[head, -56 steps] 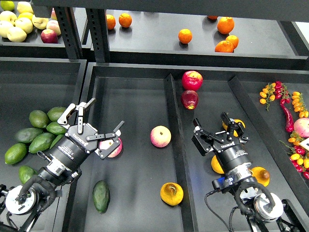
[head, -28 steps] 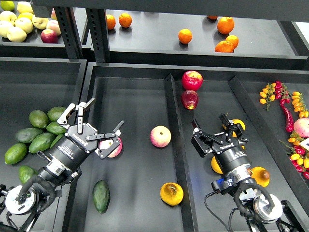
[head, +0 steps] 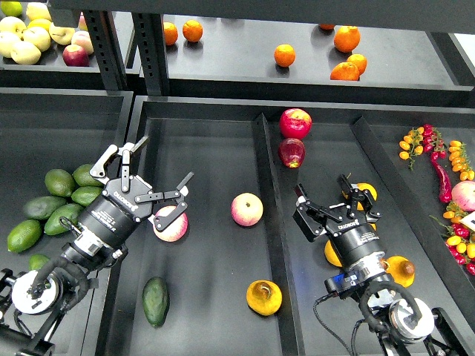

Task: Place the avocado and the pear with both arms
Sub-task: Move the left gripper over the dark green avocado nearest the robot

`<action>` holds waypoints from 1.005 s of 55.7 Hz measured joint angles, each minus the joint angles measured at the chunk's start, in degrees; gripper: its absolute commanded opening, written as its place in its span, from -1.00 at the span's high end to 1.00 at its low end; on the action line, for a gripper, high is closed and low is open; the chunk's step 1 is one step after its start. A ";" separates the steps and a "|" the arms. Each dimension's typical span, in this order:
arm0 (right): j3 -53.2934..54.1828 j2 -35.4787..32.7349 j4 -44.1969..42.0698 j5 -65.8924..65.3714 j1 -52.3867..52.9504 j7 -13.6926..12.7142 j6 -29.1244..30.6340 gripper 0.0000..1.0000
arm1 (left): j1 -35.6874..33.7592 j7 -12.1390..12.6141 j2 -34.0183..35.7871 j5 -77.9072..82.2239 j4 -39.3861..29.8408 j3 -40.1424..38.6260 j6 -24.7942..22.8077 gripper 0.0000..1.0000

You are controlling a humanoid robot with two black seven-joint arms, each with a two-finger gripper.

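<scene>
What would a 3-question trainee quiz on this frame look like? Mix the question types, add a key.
1. True or false: the avocado lies in the same bin section as the pear.
2. Multiple choice: the left gripper is A) shut on the avocado, B) open and holding nothing, C) out of view.
3. Fill in: the pink-yellow apple in that section lies ___ from me than the pear.

Key: 1 true, both left of the centre divider. 2 B. 3 farther. The right gripper is open too, over the section to the right of the divider.
</scene>
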 measured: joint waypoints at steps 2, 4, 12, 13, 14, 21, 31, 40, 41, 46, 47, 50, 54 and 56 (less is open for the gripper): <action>-0.03 0.00 0.00 0.00 0.00 0.00 0.00 -0.99 | -0.17 0.07 0.00 0.01 0.10 0.00 0.00 -0.99; -0.09 0.00 0.00 0.00 0.00 0.00 0.00 -0.99 | -0.28 0.10 0.00 0.02 0.24 0.00 0.00 -0.99; -0.38 0.00 0.00 0.00 0.00 0.00 0.00 -0.99 | -0.59 -0.08 0.00 0.01 1.97 -0.20 0.00 -0.99; -0.39 0.00 0.00 0.00 0.00 0.00 0.00 -0.99 | -0.63 -0.15 0.00 -0.01 2.21 -0.30 0.00 -0.99; -0.40 0.00 0.00 0.00 0.00 0.00 0.00 -0.99 | -0.67 -0.20 0.00 -0.04 2.42 -0.42 0.00 -0.99; -0.42 0.00 0.00 0.00 0.00 0.00 0.00 -0.99 | -0.70 -0.38 0.00 -0.46 3.76 -0.64 0.00 -0.99; -0.59 0.00 0.00 0.00 0.00 0.00 0.00 -0.99 | 1.93 0.45 0.00 -1.61 5.55 0.48 0.00 -0.99; -1.11 0.00 0.00 0.00 0.00 -0.03 0.00 -0.99 | 2.37 1.14 0.00 -2.88 6.04 2.43 0.00 -0.99; -1.15 0.00 0.00 0.00 0.00 -0.05 0.00 -0.99 | 2.09 1.55 0.00 -2.86 6.06 2.75 0.00 -0.99; -1.23 0.00 0.00 0.00 0.00 -0.08 0.00 -0.99 | 0.18 4.04 0.00 -0.95 6.20 3.74 0.00 -0.99; -1.23 0.00 0.00 0.00 0.00 -0.08 0.00 -0.99 | -0.27 4.81 0.00 -0.02 6.24 3.81 0.00 -0.99; -1.23 0.00 0.00 0.00 0.00 -0.08 0.00 -0.99 | -1.25 6.65 0.00 3.17 6.31 4.06 0.00 -0.99; -1.23 0.00 0.00 0.00 0.00 -0.07 0.00 -0.99 | -2.66 8.06 0.01 8.22 6.41 4.75 0.00 -0.99; -1.23 0.00 0.00 0.00 0.00 -0.07 0.00 -0.99 | -3.67 8.28 0.49 10.48 6.47 5.65 0.00 -0.99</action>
